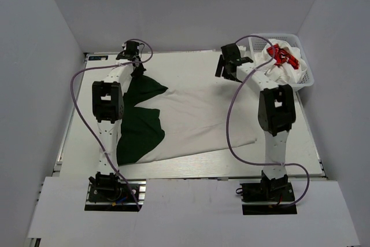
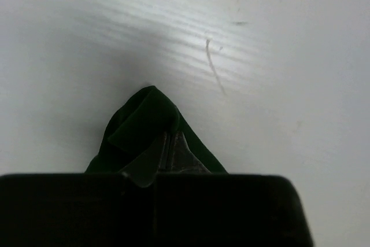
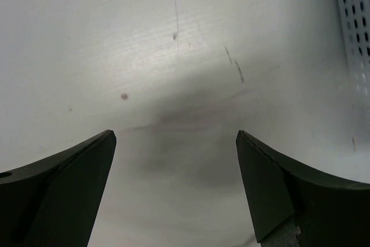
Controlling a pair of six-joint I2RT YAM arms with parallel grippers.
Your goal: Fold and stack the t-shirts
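Observation:
A white t-shirt [image 1: 199,122] with dark green parts [image 1: 141,128] lies spread across the table. My left gripper [image 1: 137,69] is at its far left corner, shut on a dark green fold of it [image 2: 144,122]; the pinched cloth peaks over the fingertips in the left wrist view, where the gripper [image 2: 165,146] sits low over the table. My right gripper [image 1: 222,69] is open and empty over the shirt's far right edge. In the right wrist view the gripper [image 3: 176,140] spans pale cloth [image 3: 173,189]. More white shirts [image 1: 266,56], one with red print [image 1: 284,56], are piled in the basket.
The white mesh basket [image 1: 307,79] stands at the table's far right corner, just right of my right arm; its wall shows in the right wrist view [image 3: 354,27]. Bare white table [image 1: 191,62] runs along the far edge. Grey walls enclose the table.

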